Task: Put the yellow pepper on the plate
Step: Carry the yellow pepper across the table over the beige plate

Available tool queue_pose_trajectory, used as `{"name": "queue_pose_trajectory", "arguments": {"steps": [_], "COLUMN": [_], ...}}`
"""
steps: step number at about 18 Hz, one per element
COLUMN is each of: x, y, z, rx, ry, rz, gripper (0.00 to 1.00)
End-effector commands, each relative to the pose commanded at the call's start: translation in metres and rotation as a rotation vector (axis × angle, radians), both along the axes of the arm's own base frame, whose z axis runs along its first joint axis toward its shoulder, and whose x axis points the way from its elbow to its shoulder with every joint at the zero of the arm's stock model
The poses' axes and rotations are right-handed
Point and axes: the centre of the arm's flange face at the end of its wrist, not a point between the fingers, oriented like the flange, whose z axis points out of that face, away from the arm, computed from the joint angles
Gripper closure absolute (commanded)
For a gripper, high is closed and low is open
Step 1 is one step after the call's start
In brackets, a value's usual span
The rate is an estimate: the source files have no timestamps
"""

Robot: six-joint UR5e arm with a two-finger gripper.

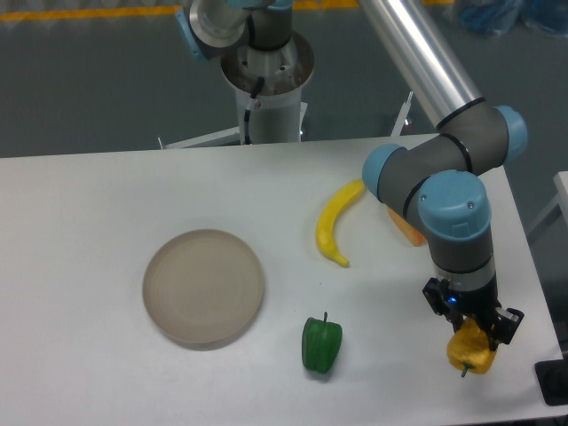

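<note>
The yellow pepper (469, 352) is at the front right of the table, stem pointing down toward the front edge. My gripper (472, 332) holds it at a slant, fingers closed against its sides. The pepper is held well above the table. The beige round plate (204, 286) lies flat and bare on the left-centre of the table, far to the left of the gripper.
A green bell pepper (321, 344) stands between plate and gripper near the front. A yellow banana (336, 222) lies behind it. An orange object (406, 228) is partly hidden behind my arm. The table's right edge is close to the gripper.
</note>
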Motion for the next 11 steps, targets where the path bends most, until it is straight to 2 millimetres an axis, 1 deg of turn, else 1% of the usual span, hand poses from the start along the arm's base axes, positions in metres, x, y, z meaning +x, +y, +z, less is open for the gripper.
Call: {"name": "queue_pose_trajectory", "arguments": {"steps": [1, 3, 6, 8, 10, 11], "x": [0.003, 0.014, 0.047, 0.070, 0.119, 0.136], "y": [0.000, -0.008, -0.028, -0.043, -0.054, -0.058], "z": [0.005, 0.014, 0.035, 0.044, 0.045, 0.047], "rx": [0.009, 0.002, 0.015, 0.036, 0.033, 0.041], "ry": [-0.006, -0.037, -0.113, -0.162, -0.220, -0.238], "rz": [-0.005, -0.013, -0.009, 0.018, 0.069, 0.101], "gripper": [0.64, 0.64, 0.64, 0.64, 0.64, 0.64]}}
